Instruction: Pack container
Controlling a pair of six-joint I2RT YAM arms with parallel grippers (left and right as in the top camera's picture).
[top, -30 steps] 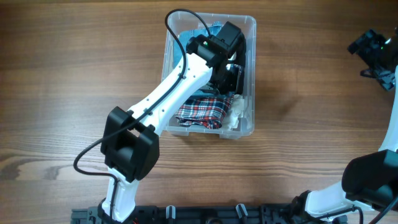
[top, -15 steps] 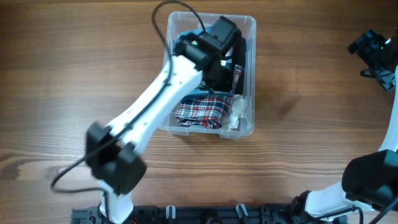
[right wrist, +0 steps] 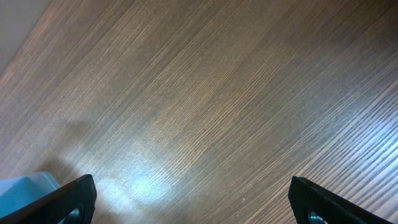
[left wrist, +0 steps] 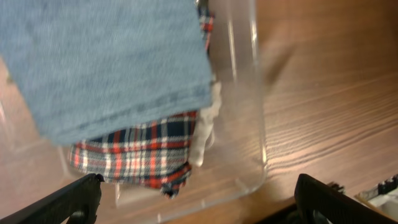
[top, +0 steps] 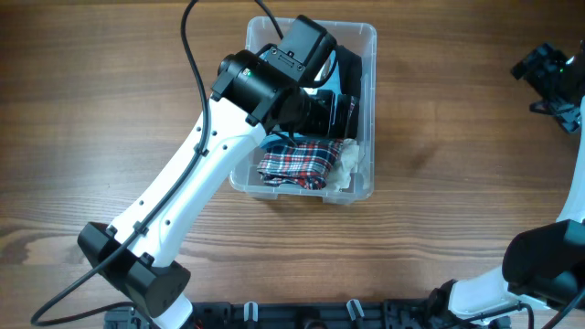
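The clear container [top: 369, 110] stands at the middle back of the table. A red, white and navy plaid garment [top: 297, 163] lies in its near end, with a crumpled white cloth [top: 352, 166] beside it. My left gripper [top: 345, 114] hangs open over the bin with nothing between its fingers. In the left wrist view a folded blue garment [left wrist: 106, 62] lies on the plaid one [left wrist: 137, 155], and the container's wall [left wrist: 259, 124] runs down the right. The left gripper [left wrist: 199, 205] is spread wide above them. My right gripper [top: 553, 78] stands open far right, over bare wood [right wrist: 193, 199].
The left arm [top: 183, 192] slants across the table from the front left up to the bin, and its cable [top: 187, 37] loops above it. A dark rail [top: 302, 315] runs along the front edge. A pale blue patch [right wrist: 25, 190] shows at the right wrist view's lower left.
My left gripper has opened from shut. Its wrist has shifted a little left over the bin and the arm's elbow has swung left and towards the front. The right arm has not moved.
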